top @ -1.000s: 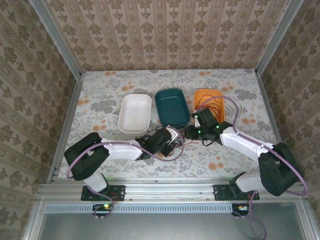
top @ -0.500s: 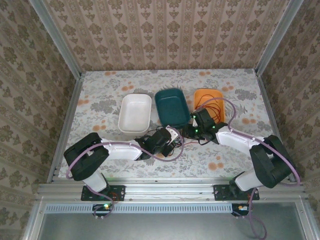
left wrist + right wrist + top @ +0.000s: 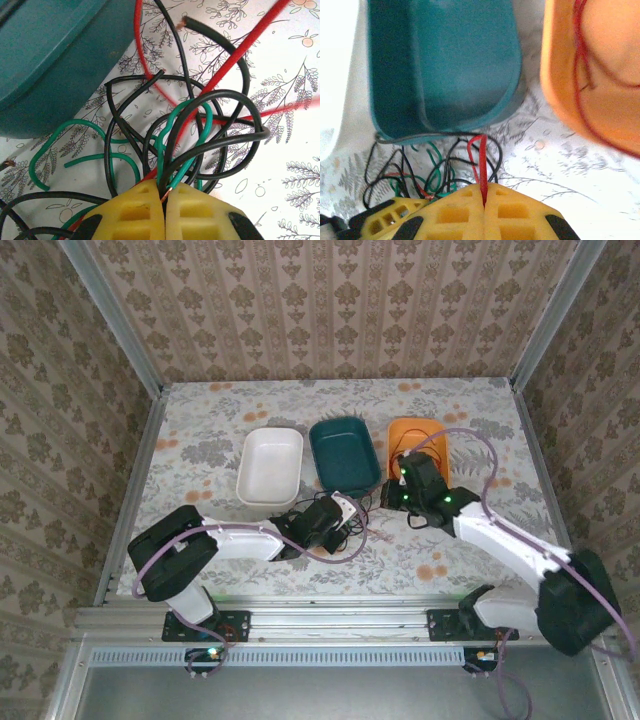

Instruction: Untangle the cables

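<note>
Yellow and blocky, the left gripper (image 3: 164,199) is squeezed tight on the green cable (image 3: 204,125), a thin, bendy wire with a shiny copper tip. Smooth loops of the black cable (image 3: 243,95) curl over and under it in a messy knot. The knot lies on the flowery table (image 3: 200,420), just near the deep, round-cornered teal tray (image 3: 445,60).

The right gripper (image 3: 484,196), yellow too, pinches the red cable (image 3: 483,162). The red cable stands up from the pinch in a narrow loop. More thin red wire lies curled inside the smooth orange tray (image 3: 557,75) on the right. A white tray (image 3: 270,465) of the same shape sits left of the teal one. The three trays stand side by side on the far side of the knot.
</note>
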`<state>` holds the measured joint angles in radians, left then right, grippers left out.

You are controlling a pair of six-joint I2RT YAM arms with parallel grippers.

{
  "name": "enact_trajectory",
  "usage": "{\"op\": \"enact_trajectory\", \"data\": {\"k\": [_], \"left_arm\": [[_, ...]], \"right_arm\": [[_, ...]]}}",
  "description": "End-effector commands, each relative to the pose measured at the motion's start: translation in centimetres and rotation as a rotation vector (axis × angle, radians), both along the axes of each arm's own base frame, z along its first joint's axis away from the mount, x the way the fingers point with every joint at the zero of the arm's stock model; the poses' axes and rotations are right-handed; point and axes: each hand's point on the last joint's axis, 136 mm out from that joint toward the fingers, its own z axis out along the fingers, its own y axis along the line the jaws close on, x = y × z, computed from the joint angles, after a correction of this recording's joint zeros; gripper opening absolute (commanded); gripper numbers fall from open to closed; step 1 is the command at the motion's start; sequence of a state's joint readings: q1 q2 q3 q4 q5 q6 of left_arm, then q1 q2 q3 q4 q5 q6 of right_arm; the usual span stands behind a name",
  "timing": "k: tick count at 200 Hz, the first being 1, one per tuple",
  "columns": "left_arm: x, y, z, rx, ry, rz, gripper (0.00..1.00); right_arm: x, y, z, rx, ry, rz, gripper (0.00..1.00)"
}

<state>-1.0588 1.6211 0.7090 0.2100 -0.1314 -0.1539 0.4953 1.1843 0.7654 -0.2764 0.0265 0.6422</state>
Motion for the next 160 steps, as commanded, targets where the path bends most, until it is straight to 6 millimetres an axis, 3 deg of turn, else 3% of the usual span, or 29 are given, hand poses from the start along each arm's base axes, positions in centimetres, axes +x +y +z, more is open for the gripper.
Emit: {"op": "enact_trajectory", "data": {"k": [1,52,85,109,160], "left_arm": [[-1.3,2.6,-3.3,0.123,0.064,-0.005,0.0],[-1.3,2.6,-3.5,0.128,0.069,-0.001,0.0],[-1.3,2.6,-3.5,0.128,0.069,-0.003,0.0],[-1.4,2.5,-3.5,0.126,0.071,-0.004,0.0],[-1.4,2.6,-3.5,0.129,0.071,-0.005,0.0]], "right_arm": [[0.4,-4.8,4.7,-0.178,-0.147,-0.147,0.0],[-0.5,-10.9,15.4,-0.285,-0.443,-0.344,0.0],[-0.6,-13.6,20.1,-0.254,-0.597,-0.454,0.0],[0.6,-14.3,21.3,-0.22,-0.633,-0.474,0.0],[5.3,-14.4,20.1,-0.243,-0.624,-0.479,0.0]]}}
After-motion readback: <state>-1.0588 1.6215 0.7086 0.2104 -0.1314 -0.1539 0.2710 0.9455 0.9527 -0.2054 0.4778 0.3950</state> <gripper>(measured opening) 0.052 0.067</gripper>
